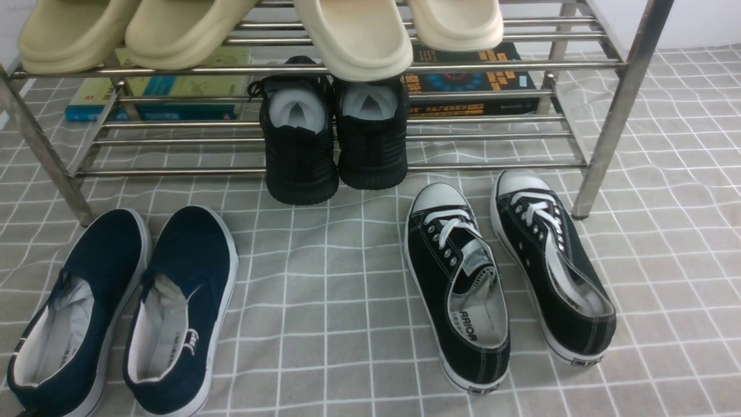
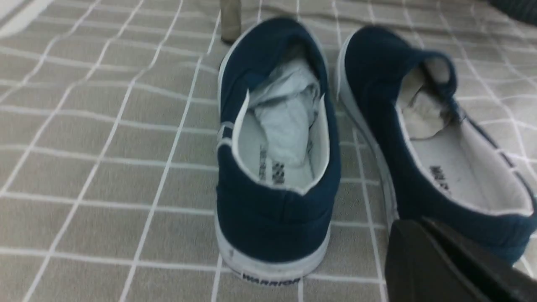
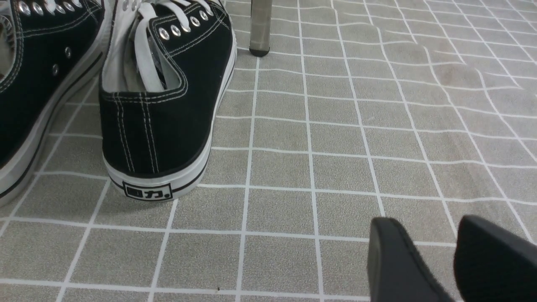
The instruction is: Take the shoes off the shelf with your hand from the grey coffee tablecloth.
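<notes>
Navy slip-on shoes point(image 1: 121, 313) lie side by side on our grey checked tablecloth point(image 1: 324, 301), off the steel shelf point(image 1: 608, 133), just beyond our left gripper point(image 2: 444, 260), which is shut, while our right gripper point(image 3: 449, 260) stands slightly parted, empty.

matte black left claw point(image 2: 453, 264), two blunt black right claw fingers point(image 3: 398, 260)

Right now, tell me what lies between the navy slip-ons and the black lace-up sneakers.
Front view: only bare grey coffee tablecloth lies between the navy shoes and the lace-up sneakers. The all-black mesh sneakers sit farther back on the shelf.
</notes>
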